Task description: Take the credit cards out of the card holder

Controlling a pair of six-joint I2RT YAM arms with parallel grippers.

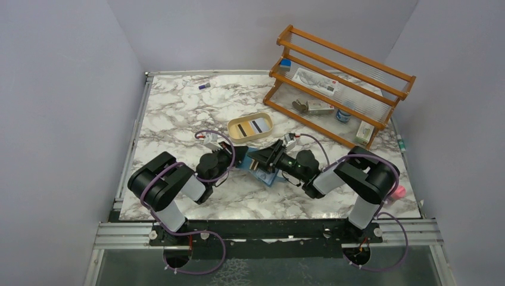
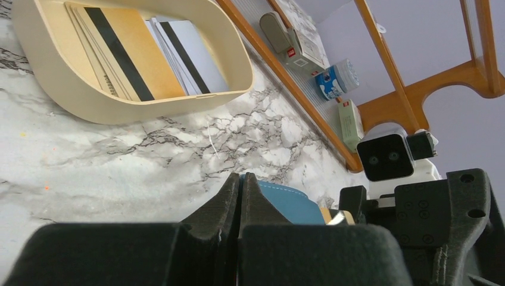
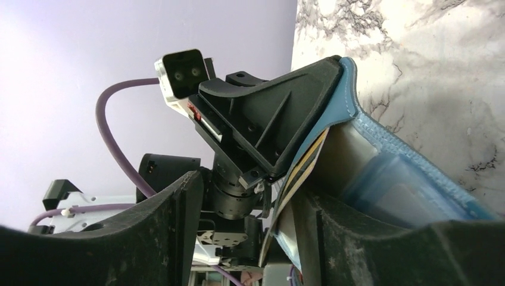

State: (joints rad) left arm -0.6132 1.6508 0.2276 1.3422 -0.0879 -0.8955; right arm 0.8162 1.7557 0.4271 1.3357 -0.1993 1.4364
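Left jaws: closed tight on one edge of the small teal-blue bifold card holder point(image 2: 290, 202), pinning it over the marble worktop point(image 2: 119, 155).
Right jaws: apart, straddling the holder's open mouth from the opposite side.
Next card: a yellow dark-striped credit card point(image 3: 302, 174) pokes out of the pocket between the right jaws, its visible edge running toward them.
Nearer arm: right, probably the one to pull.
Drop spot: tan oval tray point(image 2: 71, 89) just beyond, cards lying inside.

Marble-pattern surface point(image 1: 178, 113): smooth laminate, slight sheen. Tan tray point(image 2: 119, 107): matt, plastic-looking. Orange wood rack point(image 2: 387, 107): varnished, glossy; shelves ribbed, translucent. Teal holder point(image 3: 411, 161): leather-like skin, stitched edging, clear film pocket inside. Black jaws: matt plastic, faint layered grain.
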